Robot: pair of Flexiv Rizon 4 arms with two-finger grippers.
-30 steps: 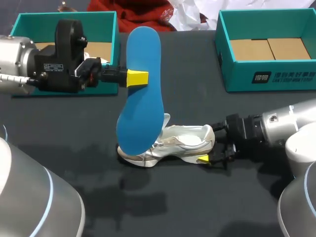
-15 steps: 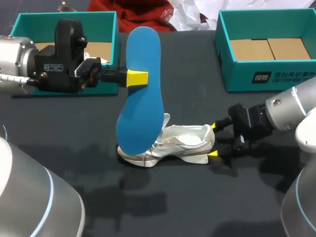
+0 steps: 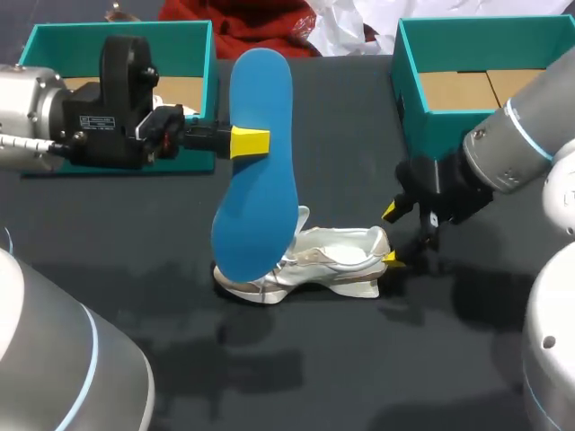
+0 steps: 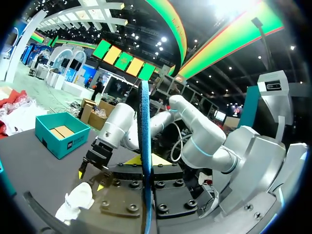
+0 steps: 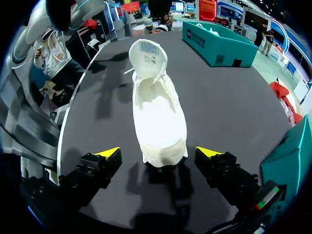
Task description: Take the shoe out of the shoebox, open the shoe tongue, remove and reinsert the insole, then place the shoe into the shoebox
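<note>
Left claw (image 3: pixel 250 142) is pinching the blue foam insole (image 3: pixel 256 180) upright by the white-silver sneaker (image 3: pixel 332 259) lying midway across the black bench (image 3: pixel 359 377); right claw (image 3: pixel 393 235) is gaping empty at its heel. Unbraced, the sneaker risks skidding during reinsertion

The blue insole (image 3: pixel 258 171) looks smooth and matt, like foam. The shoe (image 3: pixel 328 262) is white cloth with shiny silvery trim; the table (image 3: pixel 341 126) is matt black.

White print shows on the box (image 5: pixel 219 51) wall, and labels on the tongue (image 5: pixel 147 51) and left arm (image 3: pixel 90 121). None is clear enough to read.
</note>
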